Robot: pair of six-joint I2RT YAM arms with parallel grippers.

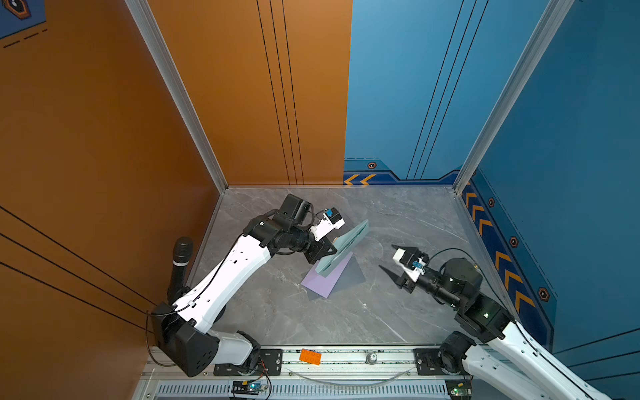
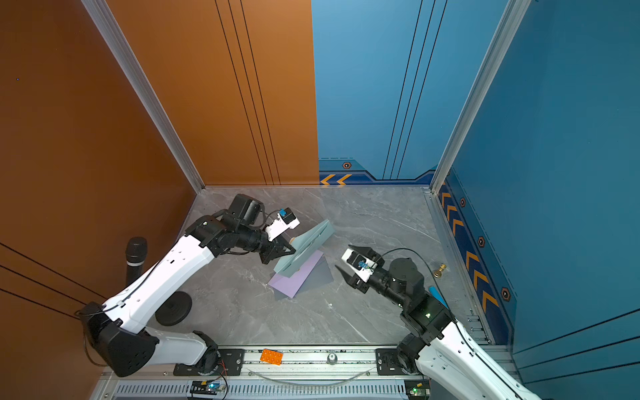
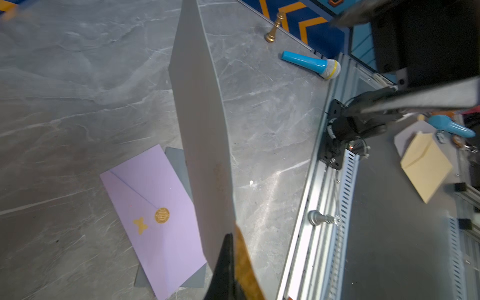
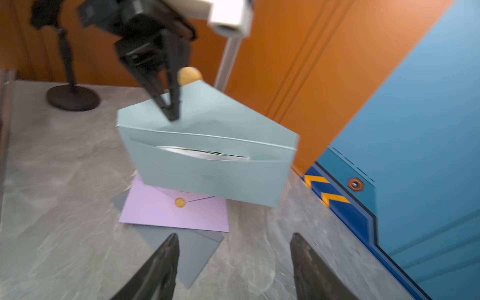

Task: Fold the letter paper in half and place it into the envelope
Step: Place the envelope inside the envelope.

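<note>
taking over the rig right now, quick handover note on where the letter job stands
Left tool: shut on the flap of the teal envelope, holding it tilted in the air above the table.
Right tool: open, empty, clear of the envelope.
Letter paper: a white edge shows inside the envelope's pocket.
Below: a purple envelope lies flat on a grey envelope.
Done: the paper looks to be inserted.
Left: the flap is open; probably check that the paper is fully seated, then set the envelope down.
</note>
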